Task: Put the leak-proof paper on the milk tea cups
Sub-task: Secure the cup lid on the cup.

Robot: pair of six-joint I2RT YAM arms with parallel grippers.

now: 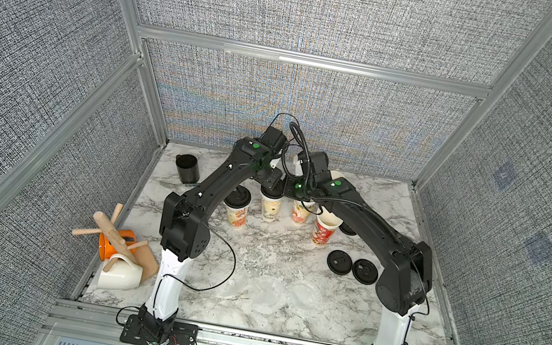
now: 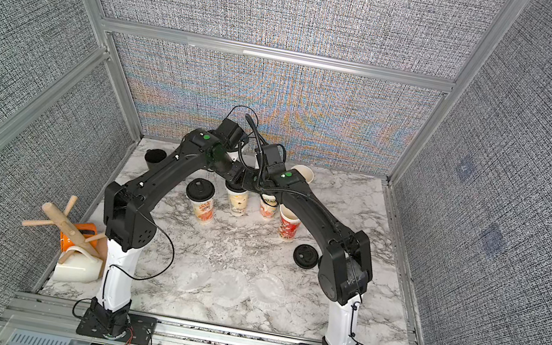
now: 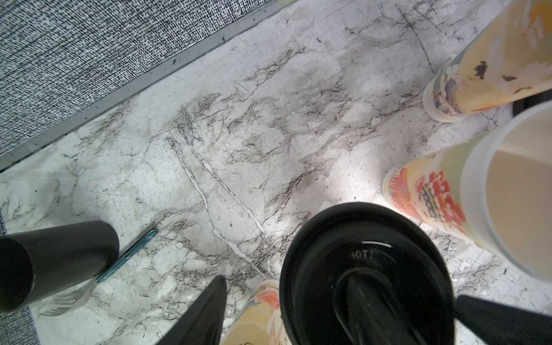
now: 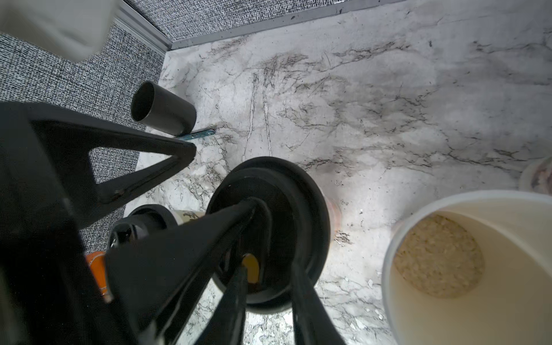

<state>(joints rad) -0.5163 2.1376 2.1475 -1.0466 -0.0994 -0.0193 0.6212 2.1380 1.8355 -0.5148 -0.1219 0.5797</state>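
**Both my grippers meet over one cup while the leak-proof paper lies untouched on the table.**

In both top views my arms converge on a capped milk tea cup (image 1: pixel 270 207) (image 2: pixel 237 202). The leak-proof paper (image 1: pixel 305 296) (image 2: pixel 268 289), thin translucent rounds with crinkled edges, almost lost on the veined marble tabletop (image 1: pixel 272 249), lies flat well in front of that cup, toward my bases. Left wrist view: my left gripper (image 3: pixel 340 288) stands wide apart astride that cup's glossy black lid (image 3: pixel 367 239), clamped on nothing. Right wrist view: my right gripper (image 4: pixel 270 265) shows a narrow gap above the same lid, gripping nothing I can see. An open cup (image 4: pixel 513 233), smooth cream paper inside, stands just beside that cup. I judge the clean move is to lift straight off without tipping the tall tapered cup, then pinch a single sheet by its rim.
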